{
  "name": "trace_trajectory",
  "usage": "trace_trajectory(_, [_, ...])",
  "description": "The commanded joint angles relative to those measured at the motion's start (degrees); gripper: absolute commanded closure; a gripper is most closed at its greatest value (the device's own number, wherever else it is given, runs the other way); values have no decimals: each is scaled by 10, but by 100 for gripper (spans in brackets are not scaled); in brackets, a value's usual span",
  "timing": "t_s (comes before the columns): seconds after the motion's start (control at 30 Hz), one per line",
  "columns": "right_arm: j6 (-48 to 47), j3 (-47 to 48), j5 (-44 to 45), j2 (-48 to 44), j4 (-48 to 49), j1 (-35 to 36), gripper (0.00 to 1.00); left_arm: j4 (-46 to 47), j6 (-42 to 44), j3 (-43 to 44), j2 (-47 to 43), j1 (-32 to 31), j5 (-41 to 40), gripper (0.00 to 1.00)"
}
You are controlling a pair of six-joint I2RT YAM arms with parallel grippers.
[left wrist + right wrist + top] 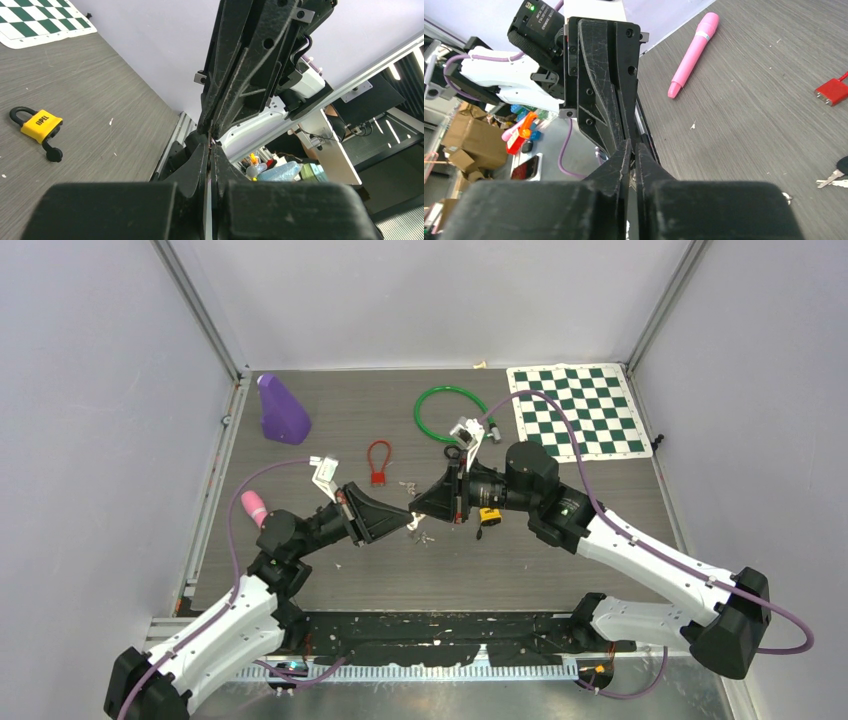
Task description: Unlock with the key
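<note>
Tips meet over the table's middle, so a key handover seems in hand: left gripper closed, right gripper narrowed to a slit. I cannot tell if it is fully closed, and whether either pinches a key is hidden. Just beyond lies a loose key. Next calls for a sure hold, then the yellow padlock — half hidden under the right arm.

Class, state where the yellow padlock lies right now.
Top view: the yellow padlock lies mid-table, right of centre, tucked beside the right arm at its wrist.
</note>
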Motion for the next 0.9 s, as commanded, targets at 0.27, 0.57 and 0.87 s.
trace_trajectory(0.27, [-19,16,42,-44,6,-1,95,-97,79,47,-43,3,-23,40])
trace_trajectory(0.57, [7,-14,99,-88,38,-2,95,-120,106,67,-61,2,-45,24])
trace_trajectory(0.87, [58,-65,115,-100,131,-2,94,10,27,62,9,1,-3,30])
